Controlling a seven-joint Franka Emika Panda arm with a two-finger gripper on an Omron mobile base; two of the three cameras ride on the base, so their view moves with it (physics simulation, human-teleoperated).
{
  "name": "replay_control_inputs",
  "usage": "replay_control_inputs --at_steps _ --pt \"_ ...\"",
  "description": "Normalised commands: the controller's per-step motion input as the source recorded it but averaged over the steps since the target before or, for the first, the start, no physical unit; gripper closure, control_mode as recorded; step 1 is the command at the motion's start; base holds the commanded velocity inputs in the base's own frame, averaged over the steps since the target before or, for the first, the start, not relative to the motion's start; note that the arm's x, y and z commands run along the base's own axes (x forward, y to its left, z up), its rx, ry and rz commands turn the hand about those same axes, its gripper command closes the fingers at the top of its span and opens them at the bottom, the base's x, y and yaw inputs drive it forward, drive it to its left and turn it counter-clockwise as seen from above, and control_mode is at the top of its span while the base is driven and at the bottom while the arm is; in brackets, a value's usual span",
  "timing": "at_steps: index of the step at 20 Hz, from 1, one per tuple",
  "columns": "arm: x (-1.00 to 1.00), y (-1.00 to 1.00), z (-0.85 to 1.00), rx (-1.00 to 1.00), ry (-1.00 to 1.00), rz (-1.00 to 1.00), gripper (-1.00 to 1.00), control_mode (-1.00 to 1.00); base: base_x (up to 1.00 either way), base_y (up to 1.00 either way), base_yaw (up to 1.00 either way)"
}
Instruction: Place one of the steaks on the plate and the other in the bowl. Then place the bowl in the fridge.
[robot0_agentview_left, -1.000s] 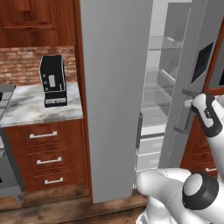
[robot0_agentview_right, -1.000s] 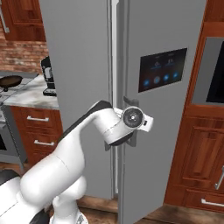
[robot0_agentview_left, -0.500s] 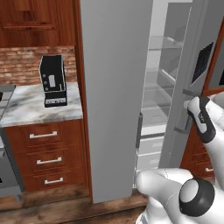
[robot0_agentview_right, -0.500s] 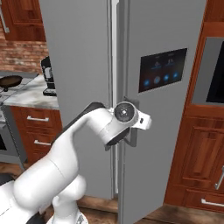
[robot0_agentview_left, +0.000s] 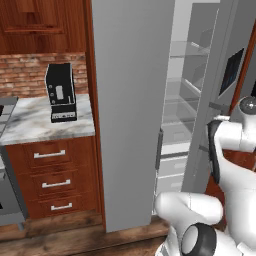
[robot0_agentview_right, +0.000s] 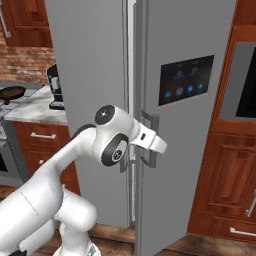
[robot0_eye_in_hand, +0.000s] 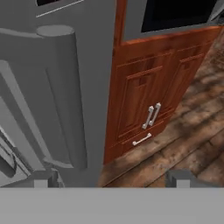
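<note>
The tall light-grey fridge (robot0_agentview_right: 95, 60) stands straight ahead. In the left base view its right door (robot0_agentview_left: 207, 110) is swung partly out, and glass shelves (robot0_agentview_left: 182, 102) and drawers show in the gap. My gripper (robot0_agentview_right: 154, 145) hovers just in front of the right door's vertical handle (robot0_agentview_right: 151, 121). In the hand view the gripper (robot0_eye_in_hand: 113, 178) is open, its fingertips (robot0_eye_in_hand: 43, 178) wide apart, with the handle (robot0_eye_in_hand: 61, 96) ahead to the left and nothing between them. The steaks, the plate and the bowl are out of view.
A black coffee machine (robot0_agentview_left: 60, 92) stands on the marble counter (robot0_agentview_left: 30, 122) left of the fridge, above wooden drawers (robot0_agentview_left: 50, 182). A frying pan (robot0_agentview_right: 12, 92) lies farther left. Right of the fridge are a wall oven (robot0_agentview_right: 247, 80) and wooden cabinet doors (robot0_eye_in_hand: 148, 113).
The gripper has opened and let go of the right door's handle. The arm's wrist has turned and its elbow has risen to the left.
</note>
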Motion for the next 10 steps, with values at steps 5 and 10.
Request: replay_control_inputs --at_steps 5,10 --pt "-0.62 0.98 0.41 -0.43 0.06 -0.15 -1.0 -1.0 0.0 0.0 0.0" --pt "-0.05 1.0 0.1 -0.44 0.31 -0.07 -1.0 -1.0 0.0 0.0 0.0"
